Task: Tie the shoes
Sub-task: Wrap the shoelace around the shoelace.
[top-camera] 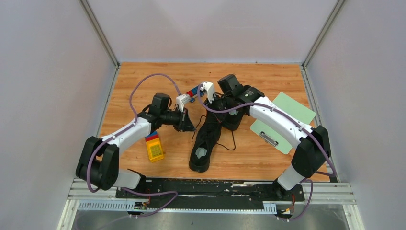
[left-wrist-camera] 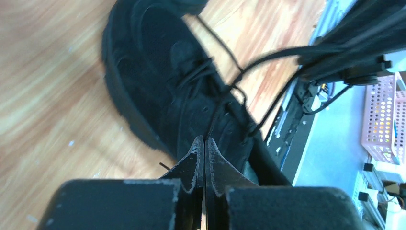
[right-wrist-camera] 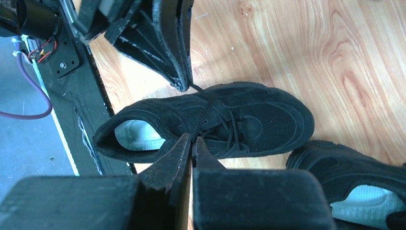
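Surface: wood-grain counter (top-camera: 143, 79), boxed in by plain pale walls (top-camera: 48, 72) with metal corner posts. A black base plate (top-camera: 215, 188) runs along the near edge. In the left wrist view we note a few pale specks on the wood.

Shoes: both sit mid-counter, all black, in matte fabric with mesh toe panels, thin cord laces and pale grey insoles. The near shoe (top-camera: 205, 141) lies lengthwise, heel toward the arms. The far shoe (top-camera: 235, 117) sits just beyond it, partly under the right arm.

Left tool (left-wrist-camera: 204, 142): fingers pressed together, with a lace (left-wrist-camera: 214, 115) pinched at the tips. Right tool (right-wrist-camera: 191, 140): likewise closed, and a lace runs from the eyelets to its tips. The right one hangs over the near shoe's lacing, the left one just left of the shoe.

Only the top view shows the yellow block (top-camera: 154, 148) left of the shoes and the green boards (top-camera: 293, 108) at right. Only the left wrist view shows a pink basket (left-wrist-camera: 383, 115) off the counter.
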Available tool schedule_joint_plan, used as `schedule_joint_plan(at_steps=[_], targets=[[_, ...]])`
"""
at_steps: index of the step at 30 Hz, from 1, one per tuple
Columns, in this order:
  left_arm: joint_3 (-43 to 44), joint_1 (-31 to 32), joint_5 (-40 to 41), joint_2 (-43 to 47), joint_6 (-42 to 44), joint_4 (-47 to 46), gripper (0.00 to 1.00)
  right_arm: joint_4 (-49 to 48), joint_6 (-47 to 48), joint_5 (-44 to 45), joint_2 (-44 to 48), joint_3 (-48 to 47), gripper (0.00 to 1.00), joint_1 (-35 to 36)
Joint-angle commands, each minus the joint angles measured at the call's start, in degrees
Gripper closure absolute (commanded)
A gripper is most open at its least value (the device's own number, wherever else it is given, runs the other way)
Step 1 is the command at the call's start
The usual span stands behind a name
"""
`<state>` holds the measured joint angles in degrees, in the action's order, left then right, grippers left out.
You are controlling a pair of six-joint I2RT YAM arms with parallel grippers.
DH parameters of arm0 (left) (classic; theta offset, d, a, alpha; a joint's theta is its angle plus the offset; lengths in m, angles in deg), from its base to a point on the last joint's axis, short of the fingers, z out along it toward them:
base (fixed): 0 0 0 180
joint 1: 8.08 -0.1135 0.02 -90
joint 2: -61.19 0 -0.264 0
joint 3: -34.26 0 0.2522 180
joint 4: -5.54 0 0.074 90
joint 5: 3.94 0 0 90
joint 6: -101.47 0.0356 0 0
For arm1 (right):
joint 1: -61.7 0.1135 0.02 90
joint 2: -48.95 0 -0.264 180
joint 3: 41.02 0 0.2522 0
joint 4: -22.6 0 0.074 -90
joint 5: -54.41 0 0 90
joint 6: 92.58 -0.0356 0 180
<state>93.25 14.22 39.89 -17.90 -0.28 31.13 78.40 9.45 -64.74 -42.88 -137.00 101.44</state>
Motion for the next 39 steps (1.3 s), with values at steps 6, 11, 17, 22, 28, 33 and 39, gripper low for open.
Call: schedule_joint_plan(at_steps=[6, 11, 17, 22, 28, 33, 39], targets=[[-0.9, 5.0, -2.9, 0.4, -6.7, -18.2, 0.94, 0.2, -10.1, 3.5, 0.0, -1.4, 1.00, -2.1], [0.8, 6.3, -0.6, 0.2, -3.5, -14.1, 0.84, -0.8, -13.5, 3.4, -0.6, -2.6, 1.00, -3.3], [0.8, 8.0, 0.6, 1.3, -0.9, -12.4, 0.71, -1.5, -16.2, 1.9, -1.3, -3.0, 1.00, -5.4], [1.6, 9.6, 1.3, 0.7, 1.3, -12.4, 0.63, -2.6, -17.2, 0.9, -1.2, -1.7, 1.00, -5.6], [3.2, 11.7, 2.8, 0.2, 3.6, -9.9, 0.61, -3.4, -18.1, 0.4, -1.5, -1.0, 1.00, -5.8], [4.6, 12.1, 4.9, -0.6, 4.8, -8.7, 0.66, -3.9, -18.4, 0.1, -1.9, -1.2, 1.00, -5.7], [4.9, 12.2, 5.5, -0.9, 6.1, -7.6, 0.80, -4.0, -18.6, 0.1, -1.8, -1.1, 1.00, -6.0]])
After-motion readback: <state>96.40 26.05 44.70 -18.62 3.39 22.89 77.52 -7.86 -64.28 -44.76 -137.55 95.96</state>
